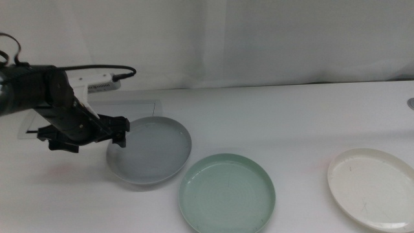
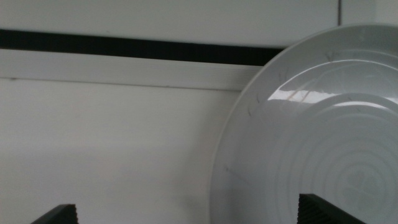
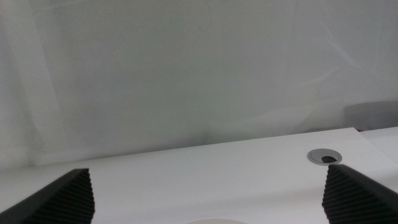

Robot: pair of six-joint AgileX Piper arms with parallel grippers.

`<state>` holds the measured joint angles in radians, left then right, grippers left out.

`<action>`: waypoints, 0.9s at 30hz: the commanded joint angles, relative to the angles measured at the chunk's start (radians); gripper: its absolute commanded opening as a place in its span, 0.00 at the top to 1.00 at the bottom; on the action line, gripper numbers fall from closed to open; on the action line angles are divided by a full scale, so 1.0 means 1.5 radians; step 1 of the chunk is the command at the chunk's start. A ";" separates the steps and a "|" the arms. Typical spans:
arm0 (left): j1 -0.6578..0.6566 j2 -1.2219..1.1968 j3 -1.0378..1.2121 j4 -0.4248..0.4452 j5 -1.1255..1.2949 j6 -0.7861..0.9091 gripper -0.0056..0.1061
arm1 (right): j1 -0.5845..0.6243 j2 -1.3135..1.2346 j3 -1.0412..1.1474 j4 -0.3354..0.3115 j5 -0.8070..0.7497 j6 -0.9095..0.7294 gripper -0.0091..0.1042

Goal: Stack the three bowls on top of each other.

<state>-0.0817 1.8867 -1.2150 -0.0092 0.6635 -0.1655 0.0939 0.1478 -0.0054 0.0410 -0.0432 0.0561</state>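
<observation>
The grey bowl (image 1: 150, 150) lies left of centre on the white table. Just in front and to its right sits the pale mint green bowl (image 1: 227, 193), their rims nearly touching. The cream-white bowl (image 1: 372, 188) rests far right. My left gripper (image 1: 94, 139) hovers open at the grey bowl's left rim. In the left wrist view the left gripper (image 2: 186, 214) straddles that rim: one jaw is over the grey bowl (image 2: 311, 137), the other over bare table. My right gripper (image 3: 208, 202) is open, out of the middle view, holding nothing.
A cable hole (image 3: 323, 157) sits in the table at the far right edge (image 1: 411, 102). A rectangular seam (image 1: 139, 102) marks the tabletop behind the grey bowl. A white curtain backs the table. Bare tabletop lies between the mint and cream-white bowls.
</observation>
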 commanded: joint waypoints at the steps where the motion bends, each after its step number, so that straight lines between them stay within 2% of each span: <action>1: 0.001 0.022 0.001 -0.018 -0.027 0.012 0.13 | -0.002 -0.003 0.027 -0.002 0.000 -0.002 0.01; 13: 0.001 0.072 0.001 -0.016 -0.034 0.031 0.13 | -0.002 -0.003 0.027 -0.002 0.000 -0.002 0.01; 18: -0.006 0.092 0.001 -0.016 -0.019 0.031 0.20 | -0.002 -0.003 0.027 -0.002 0.000 -0.002 0.01; 20: -0.012 0.097 0.001 -0.016 -0.017 0.031 0.33 | -0.002 -0.003 0.027 -0.002 0.000 -0.002 0.01; 21: -0.013 0.099 0.001 -0.016 -0.016 0.031 0.42 | -0.002 -0.003 0.027 -0.002 0.000 -0.002 0.01; 25: -0.023 0.099 0.001 -0.016 -0.013 0.032 0.98 | -0.002 -0.003 0.027 -0.002 0.000 -0.002 0.01; 27: -0.025 0.099 0.001 -0.016 -0.013 0.033 0.97 | -0.002 -0.003 0.027 -0.002 0.000 -0.002 0.01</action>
<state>-0.1111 1.9993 -1.2277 -0.0449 0.6085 -0.1228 0.0939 0.1478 -0.0054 0.0410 -0.0432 0.0606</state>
